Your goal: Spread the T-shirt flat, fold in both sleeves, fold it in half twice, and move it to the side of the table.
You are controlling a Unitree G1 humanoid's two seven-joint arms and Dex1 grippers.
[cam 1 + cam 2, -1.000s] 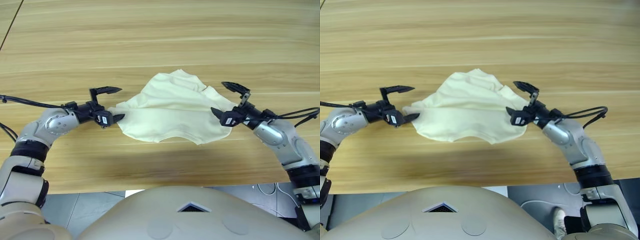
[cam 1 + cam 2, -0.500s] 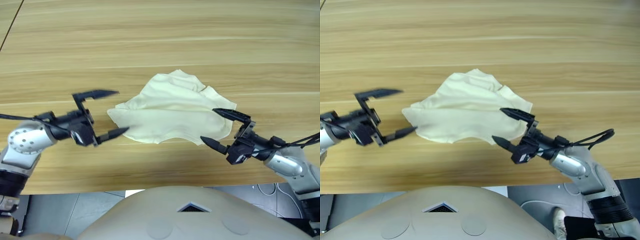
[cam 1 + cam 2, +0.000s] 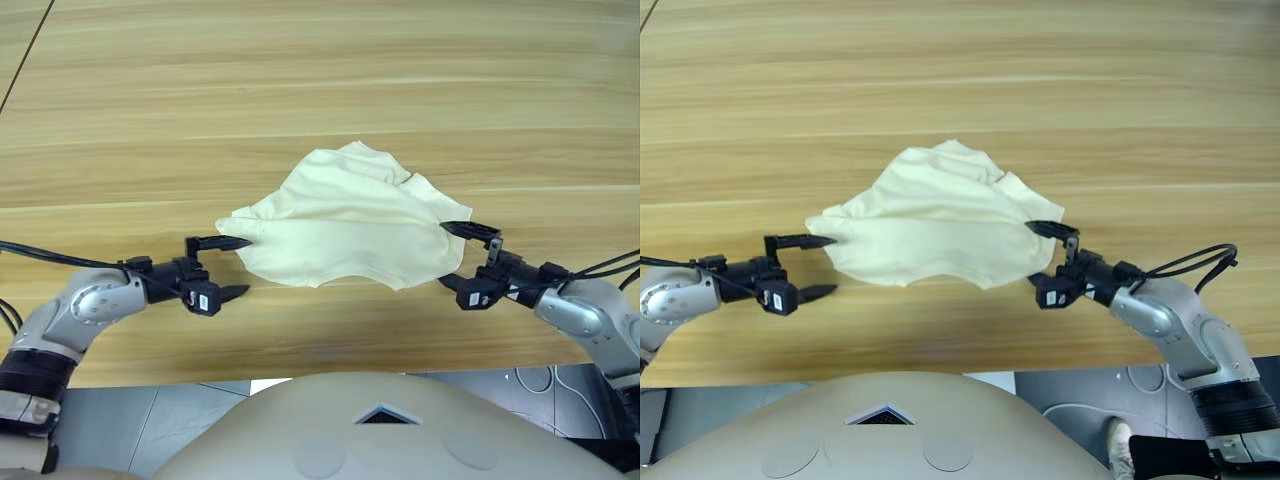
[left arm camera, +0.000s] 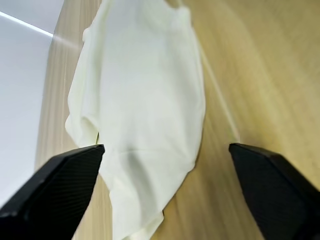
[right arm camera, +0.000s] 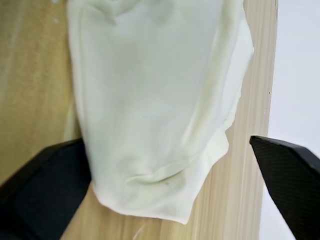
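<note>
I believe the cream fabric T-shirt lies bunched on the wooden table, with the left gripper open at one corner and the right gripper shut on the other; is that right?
No: the right gripper is open too, its fingers spread either side of a corner of the cream fabric T-shirt, as the right wrist view shows. The rest holds.

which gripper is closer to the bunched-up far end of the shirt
Right. The right gripper is at the T-shirt's right edge, nearer the bunched-up far end; the left gripper is at its left corner.
</note>
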